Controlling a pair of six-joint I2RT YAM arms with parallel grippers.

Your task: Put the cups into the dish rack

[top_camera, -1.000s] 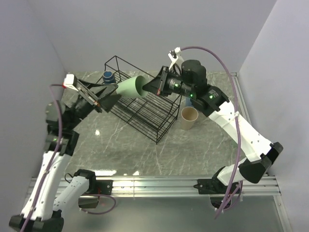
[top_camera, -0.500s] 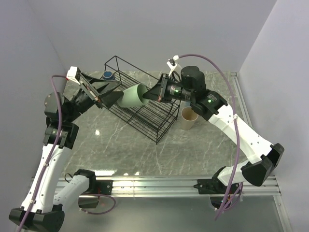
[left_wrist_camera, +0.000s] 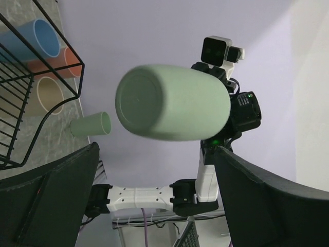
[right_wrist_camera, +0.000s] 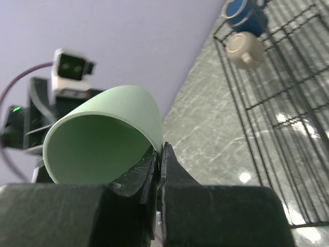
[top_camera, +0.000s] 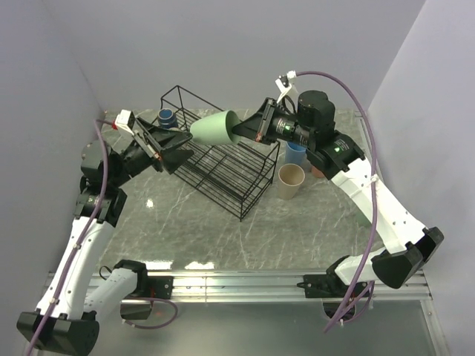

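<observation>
My right gripper (top_camera: 241, 132) is shut on the rim of a pale-green tumbler (top_camera: 214, 127) and holds it on its side in the air over the black wire dish rack (top_camera: 223, 165). The rim pinch shows in the right wrist view (right_wrist_camera: 160, 153). My left gripper (top_camera: 180, 146) is open and empty just left of the tumbler's base (left_wrist_camera: 169, 102), not touching it. A navy mug (right_wrist_camera: 244, 10) and a tan mug (right_wrist_camera: 245, 46) are at the rack's far end. Blue (top_camera: 295, 154) and beige (top_camera: 290, 180) cups stand right of the rack.
In the left wrist view a salmon cup (left_wrist_camera: 67, 62) stands between the blue (left_wrist_camera: 38, 38) and beige (left_wrist_camera: 49, 95) cups. A second pale-green tumbler (left_wrist_camera: 91, 124) lies beyond them. The rack's raised wire end (left_wrist_camera: 31, 103) is at the left. Grey walls close in the marble table (top_camera: 185, 222).
My right gripper has moved the green tumbler slightly to the right. My left gripper has shifted slightly right and stays open.
</observation>
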